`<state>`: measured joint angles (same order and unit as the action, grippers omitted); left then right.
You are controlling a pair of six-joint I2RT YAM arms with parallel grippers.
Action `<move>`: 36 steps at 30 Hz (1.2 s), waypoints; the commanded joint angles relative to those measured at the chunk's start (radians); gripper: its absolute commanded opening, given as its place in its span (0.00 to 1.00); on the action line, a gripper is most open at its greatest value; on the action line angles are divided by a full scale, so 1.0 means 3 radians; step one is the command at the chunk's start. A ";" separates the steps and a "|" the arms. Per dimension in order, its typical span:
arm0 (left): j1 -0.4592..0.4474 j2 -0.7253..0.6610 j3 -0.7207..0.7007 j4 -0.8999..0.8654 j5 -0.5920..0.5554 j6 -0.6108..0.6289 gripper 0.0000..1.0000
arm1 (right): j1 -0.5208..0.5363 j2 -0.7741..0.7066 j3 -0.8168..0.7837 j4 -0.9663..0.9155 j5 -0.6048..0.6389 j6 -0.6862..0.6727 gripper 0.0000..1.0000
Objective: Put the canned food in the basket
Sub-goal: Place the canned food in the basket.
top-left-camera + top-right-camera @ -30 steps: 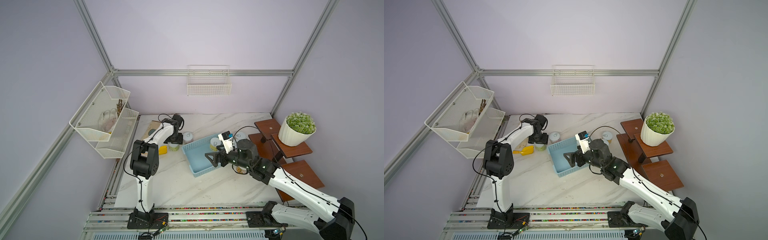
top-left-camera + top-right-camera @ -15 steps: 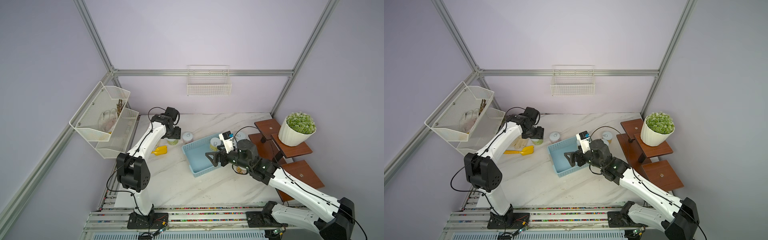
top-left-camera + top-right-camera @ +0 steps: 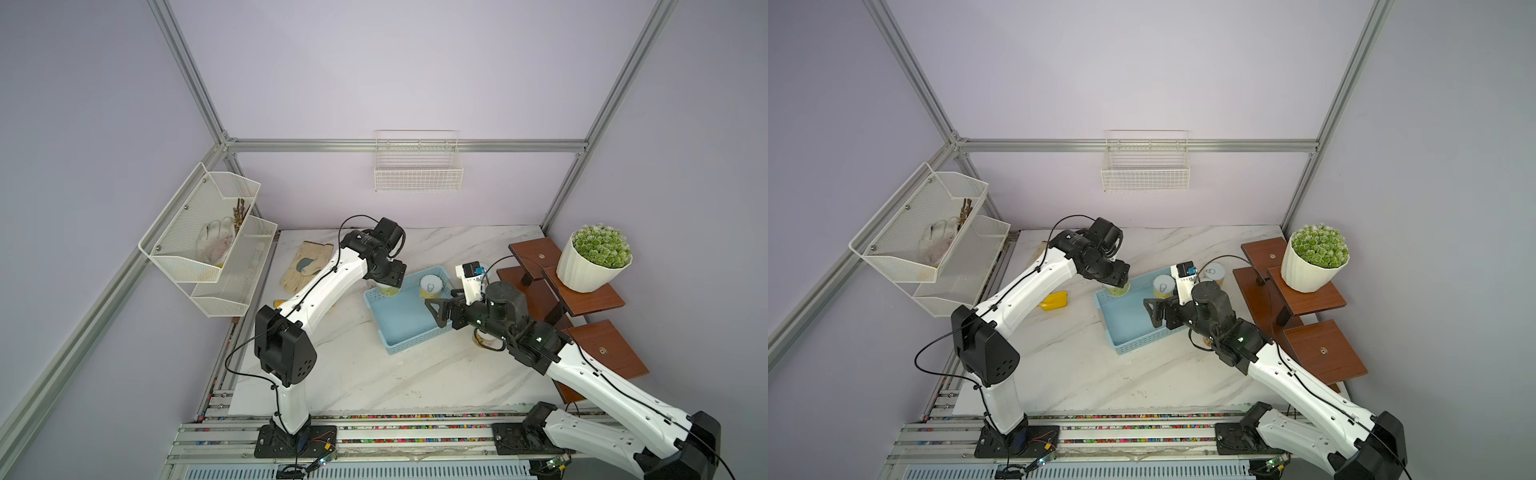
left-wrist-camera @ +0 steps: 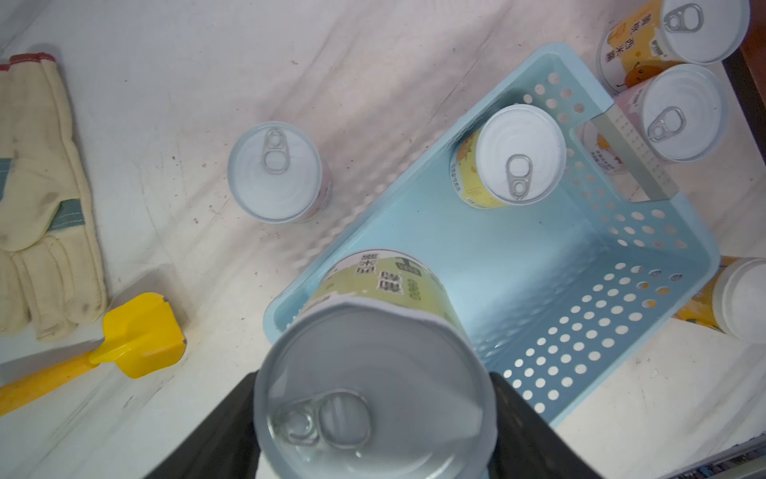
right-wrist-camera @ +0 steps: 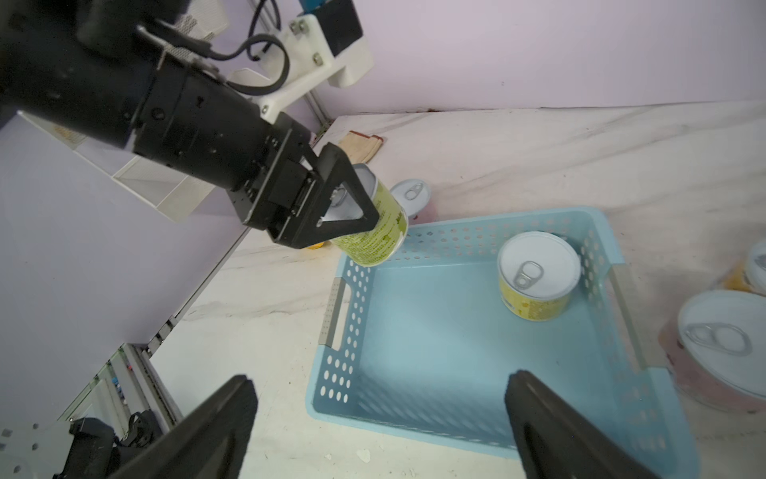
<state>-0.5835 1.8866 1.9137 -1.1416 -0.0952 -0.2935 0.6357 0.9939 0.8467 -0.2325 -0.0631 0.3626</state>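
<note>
Left wrist view: left gripper point(image 4: 375, 419) is clamped on the green-label can point(image 4: 385, 282), which hangs tilted over a corner of the basket point(image 4: 580, 315). The yellow can point(image 4: 520, 153) is already inside, ahead of the grip. Right gripper point(image 5: 381, 406) is spread wide and empty, basket below it. Step looks like carry-to-drop. Next move probably: shift inward, lower, release. Four loose cans point(image 4: 273, 172) remain outside.

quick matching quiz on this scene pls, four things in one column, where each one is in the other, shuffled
1 green can
2 yellow can
3 yellow scoop
4 potted plant

A on the brown wooden shelf
B gripped in the left claw
C standing inside the blue basket
D lying on the table beside the glove

Pairs: 1-B, 2-C, 3-D, 4-A
</note>
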 commanded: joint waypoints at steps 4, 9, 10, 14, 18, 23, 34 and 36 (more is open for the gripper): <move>-0.0143 0.0256 0.0304 0.0117 -0.0009 -0.0049 0.74 | -0.0505 -0.0262 -0.0259 -0.0016 -0.0284 0.0236 1.00; -0.0177 0.0424 0.0306 0.0261 -0.0052 -0.0099 0.73 | -0.0658 -0.0349 -0.0369 -0.0023 -0.0306 0.0364 1.00; -0.0182 0.0449 0.0295 0.0288 -0.0072 -0.0119 0.73 | -0.0662 -0.0358 -0.0385 -0.0023 -0.0284 0.0379 1.00; -0.0205 0.0538 0.0185 0.0461 -0.0073 -0.0197 0.73 | -0.0667 -0.0393 -0.0416 -0.0012 -0.0310 0.0389 1.00; -0.0242 0.0656 0.0175 0.0552 -0.0142 -0.0218 0.73 | -0.0667 -0.0437 -0.0420 -0.0044 -0.0268 0.0375 1.00; -0.0278 0.0824 0.0254 0.0608 -0.0225 -0.0218 0.72 | -0.0665 -0.0460 -0.0424 -0.0102 -0.0206 0.0362 1.00; -0.0309 0.1078 0.0406 0.0788 -0.0430 -0.0153 0.72 | -0.0672 -0.0566 -0.0581 -0.0074 -0.0206 0.0346 0.99; -0.0309 0.1124 0.0435 0.0790 -0.0464 -0.0145 0.72 | -0.0672 -0.0573 -0.0588 -0.0089 -0.0199 0.0341 0.99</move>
<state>-0.6746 2.2295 1.9808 -0.9714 -0.1841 -0.3477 0.4385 0.8391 0.6769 -0.2546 -0.1364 0.4671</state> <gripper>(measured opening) 0.763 0.994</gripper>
